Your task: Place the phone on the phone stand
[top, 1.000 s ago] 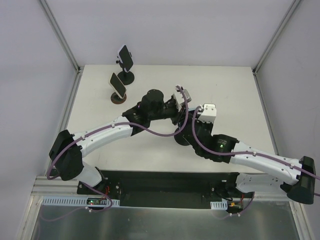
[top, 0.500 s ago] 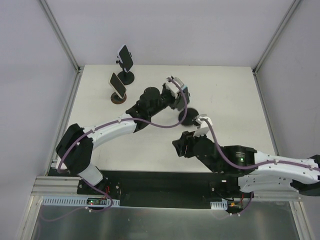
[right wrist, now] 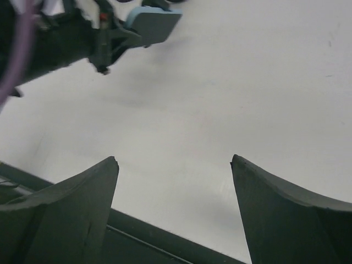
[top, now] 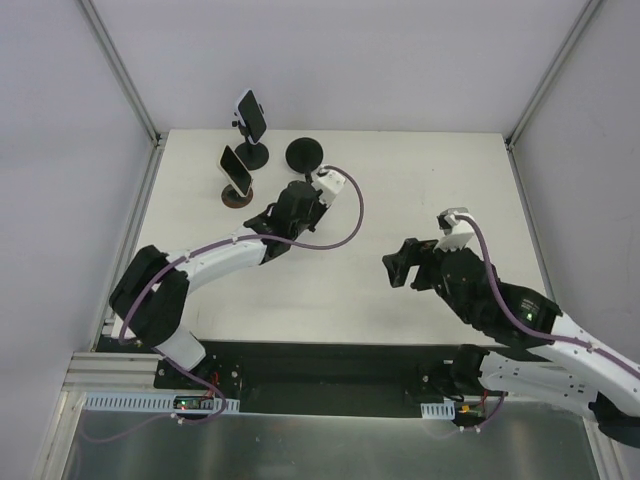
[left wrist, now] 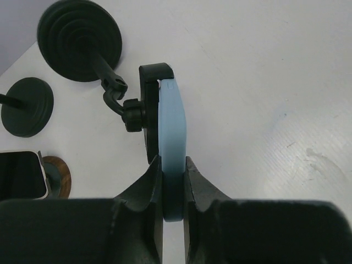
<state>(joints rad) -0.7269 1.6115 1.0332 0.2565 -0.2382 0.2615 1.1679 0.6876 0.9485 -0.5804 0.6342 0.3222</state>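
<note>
The left gripper (left wrist: 173, 165) clenches the blue phone (left wrist: 172, 124) by its end, flat against the phone stand (left wrist: 80, 34). The right gripper (right wrist: 175, 159), well apart from that stand, is released.

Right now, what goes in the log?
left hand: grips blue phone | phone stand: cradle touching phone | right hand: open, empty

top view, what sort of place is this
Probably a robotics lab test cell: a white table boxed in by plain panels, left arm and right arm bolted at its near edge, phones on stands.
</note>
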